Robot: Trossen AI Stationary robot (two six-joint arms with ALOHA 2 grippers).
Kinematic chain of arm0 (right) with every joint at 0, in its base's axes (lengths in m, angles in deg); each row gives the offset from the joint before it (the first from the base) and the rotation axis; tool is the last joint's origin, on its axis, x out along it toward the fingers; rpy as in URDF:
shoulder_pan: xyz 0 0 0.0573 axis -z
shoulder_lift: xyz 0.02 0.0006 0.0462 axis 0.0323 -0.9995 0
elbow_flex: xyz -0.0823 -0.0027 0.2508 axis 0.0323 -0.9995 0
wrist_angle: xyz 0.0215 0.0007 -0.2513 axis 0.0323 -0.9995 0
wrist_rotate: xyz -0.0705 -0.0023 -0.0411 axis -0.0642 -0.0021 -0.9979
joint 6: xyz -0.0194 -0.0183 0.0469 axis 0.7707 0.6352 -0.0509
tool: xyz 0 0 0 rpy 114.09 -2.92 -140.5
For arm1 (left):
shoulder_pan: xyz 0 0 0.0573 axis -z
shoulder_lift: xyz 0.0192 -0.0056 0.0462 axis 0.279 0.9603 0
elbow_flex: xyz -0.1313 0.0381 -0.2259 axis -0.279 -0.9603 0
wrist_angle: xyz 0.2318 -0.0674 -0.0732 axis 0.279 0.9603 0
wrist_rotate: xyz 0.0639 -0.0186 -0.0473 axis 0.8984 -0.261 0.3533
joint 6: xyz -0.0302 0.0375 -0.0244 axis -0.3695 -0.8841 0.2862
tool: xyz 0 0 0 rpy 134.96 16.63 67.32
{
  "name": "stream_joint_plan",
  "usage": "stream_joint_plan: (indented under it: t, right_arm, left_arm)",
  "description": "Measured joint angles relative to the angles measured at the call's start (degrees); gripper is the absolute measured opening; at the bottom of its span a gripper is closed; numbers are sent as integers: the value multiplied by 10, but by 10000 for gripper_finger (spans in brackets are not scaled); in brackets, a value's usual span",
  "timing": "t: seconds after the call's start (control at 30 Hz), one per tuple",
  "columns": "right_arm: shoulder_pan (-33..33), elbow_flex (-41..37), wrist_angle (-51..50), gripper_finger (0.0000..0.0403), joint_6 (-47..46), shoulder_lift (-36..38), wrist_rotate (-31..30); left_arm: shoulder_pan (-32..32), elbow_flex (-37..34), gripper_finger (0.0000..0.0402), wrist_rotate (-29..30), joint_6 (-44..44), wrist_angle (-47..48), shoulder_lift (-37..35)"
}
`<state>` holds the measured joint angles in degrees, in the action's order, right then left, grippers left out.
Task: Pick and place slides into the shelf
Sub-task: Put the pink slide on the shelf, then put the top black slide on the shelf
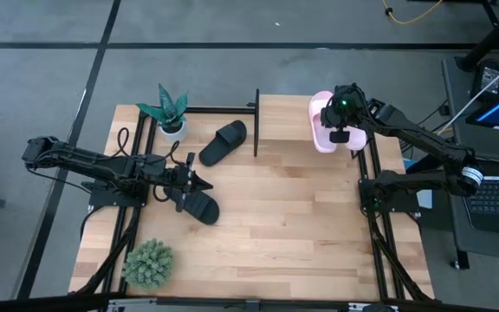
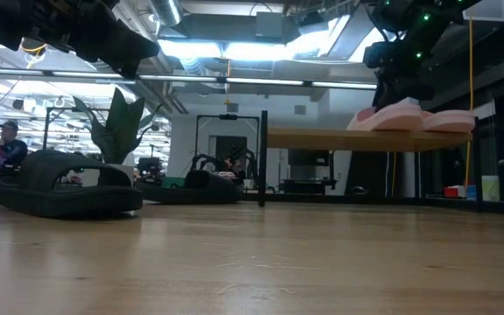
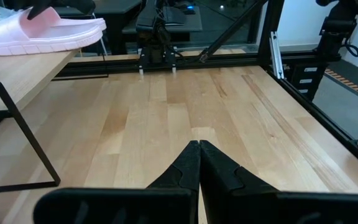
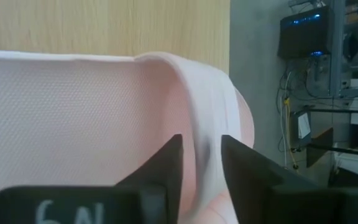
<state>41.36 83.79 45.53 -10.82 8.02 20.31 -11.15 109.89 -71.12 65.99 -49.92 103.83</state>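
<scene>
Two pale pink slides [image 1: 323, 121] lie side by side on the light-wood shelf board [image 1: 284, 121] at the table's far right; the low view shows both slides [image 2: 392, 115] on the board [image 2: 322, 138]. My right gripper [image 1: 340, 132] is above them, partly open around one slide's strap. One black slide [image 1: 201, 206] lies sole down on the table at the left. My left gripper [image 1: 199, 184] hovers high above it, shut and empty [image 3: 199, 149]. The second black slide [image 1: 223, 142] lies farther back, beside the shelf's black post [image 1: 256, 121]. My right gripper has the edge of the pink slide's wide strap [image 4: 201, 134] between its two parted fingers. One finger [image 4: 166, 165] is on the footbed side and the other [image 4: 244, 165] is on the strap's outer side. The fingers point down from above. The slide's sole rests on the shelf board.
A potted leafy plant [image 1: 170, 111] stands at the table's far left and a round spiky green plant [image 1: 148, 264] at the near left. Black metal frame rails run along the table's sides. Bare wood lies between the arms [image 1: 284, 217].
</scene>
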Motion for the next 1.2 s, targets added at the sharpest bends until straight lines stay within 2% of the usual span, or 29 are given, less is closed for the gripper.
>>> stream_joint_plan:
  t: [0.3,0.9,1.2]
  right_arm:
    - [0,0,0,151,-3,0,0]
    - [-1,3,-38,153,-72,2,1]
    - [-26,63,-74,153,-100,2,10]
  left_arm:
    - [0,0,0,0,0,0,0]
    - [0,0,0,0,0,0,0]
    - [0,0,0,0,0,0,0]
